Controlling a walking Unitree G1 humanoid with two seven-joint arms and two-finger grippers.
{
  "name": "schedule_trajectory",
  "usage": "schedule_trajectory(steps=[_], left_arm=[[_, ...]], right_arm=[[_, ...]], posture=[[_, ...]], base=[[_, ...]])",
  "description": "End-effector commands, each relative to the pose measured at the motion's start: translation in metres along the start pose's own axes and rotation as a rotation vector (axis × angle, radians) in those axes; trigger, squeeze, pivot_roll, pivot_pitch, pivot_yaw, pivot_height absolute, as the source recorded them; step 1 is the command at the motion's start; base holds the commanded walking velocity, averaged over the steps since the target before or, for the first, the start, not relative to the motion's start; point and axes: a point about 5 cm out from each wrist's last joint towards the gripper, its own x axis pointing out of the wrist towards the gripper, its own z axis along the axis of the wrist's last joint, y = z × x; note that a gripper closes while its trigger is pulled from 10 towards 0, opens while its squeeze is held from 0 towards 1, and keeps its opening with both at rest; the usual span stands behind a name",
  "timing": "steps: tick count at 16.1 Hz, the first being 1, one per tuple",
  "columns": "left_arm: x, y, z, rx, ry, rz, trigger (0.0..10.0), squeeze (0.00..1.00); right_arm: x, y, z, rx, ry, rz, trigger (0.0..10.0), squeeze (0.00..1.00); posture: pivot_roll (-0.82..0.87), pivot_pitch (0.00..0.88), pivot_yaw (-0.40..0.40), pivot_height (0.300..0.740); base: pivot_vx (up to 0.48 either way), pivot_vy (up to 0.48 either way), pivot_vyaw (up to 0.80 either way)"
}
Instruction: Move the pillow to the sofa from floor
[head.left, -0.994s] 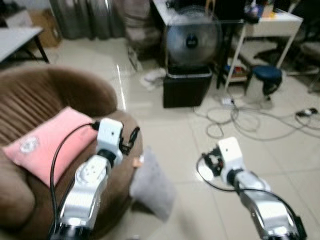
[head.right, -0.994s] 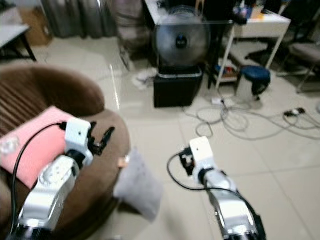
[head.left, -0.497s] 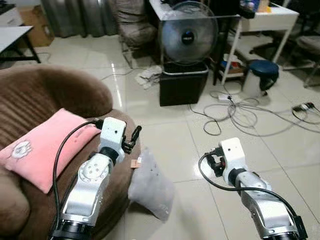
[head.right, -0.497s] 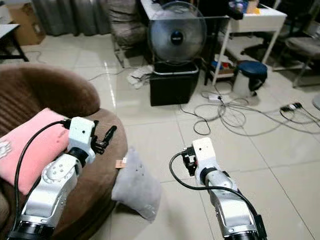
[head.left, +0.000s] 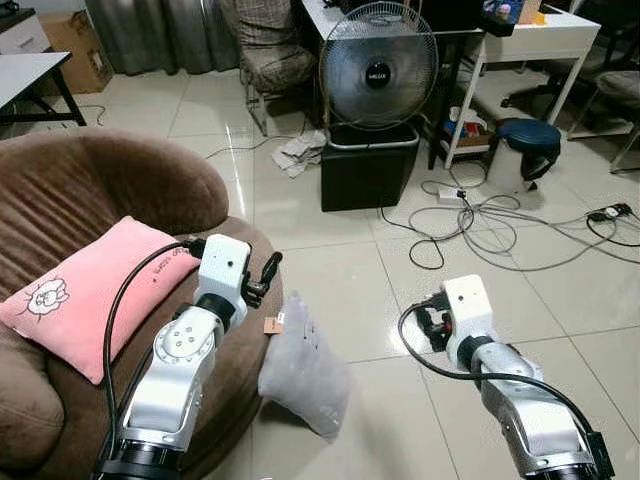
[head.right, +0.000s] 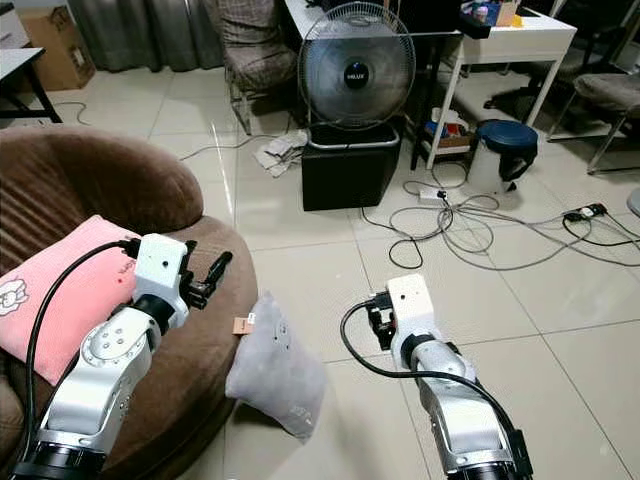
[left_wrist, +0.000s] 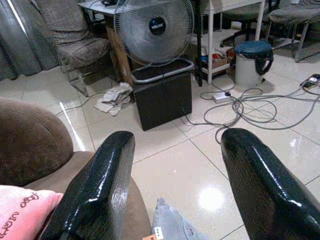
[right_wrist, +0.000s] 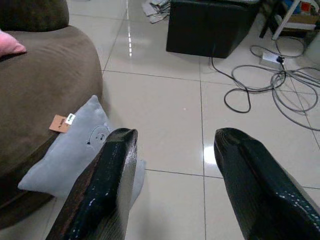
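- The grey pillow (head.left: 303, 372) is on the floor (head.left: 340, 270), leaning against the side of the brown sofa (head.left: 90, 200).
- Both grippers are spread wide and hold nothing — the left gripper (head.left: 268, 272) is up over the sofa edge, the right gripper (head.left: 428, 325) is over bare floor.
- I think reaching comes next — go low to the pillow's top edge.
- Pinch plenty of cloth; it looks soft and floppy.
- Put it beside the pink pillow (head.left: 85, 292).

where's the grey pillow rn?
The grey pillow is on the tiled floor, leaning against the front of the brown sofa, between the two arms and below the left end effector.
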Motion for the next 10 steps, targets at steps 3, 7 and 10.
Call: schedule_trajectory(steps=[3,7,10], left_arm=[[-0.0004,-0.0001,0.0019,-0.001,-0.011,-0.01,10.0,0.0],[-0.0016,-0.0009,0.0015,-0.005,-0.011,-0.01,10.0,0.0],[-0.0021,-0.0015,0.0015,-0.007,-0.012,-0.009,10.0,0.0]], right_arm=[[0.0003,-0.0015,0.0028,0.005,-0.008,-0.006,10.0,0.0],[-0.0001,-0.0004,0.0038,-0.007,-0.012,0.003,10.0,0.0],[-0.0011,0.0008,0.0045,-0.062,-0.009,0.036,10.0,0.0]], posture=[[0.01,0.0,0.031,0.74],[0.01,0.0,0.028,0.74],[0.02,0.0,0.024,0.74]], base=[[0.335,0.0,-0.78],[0.346,0.0,-0.15],[0.347,0.0,0.27]])
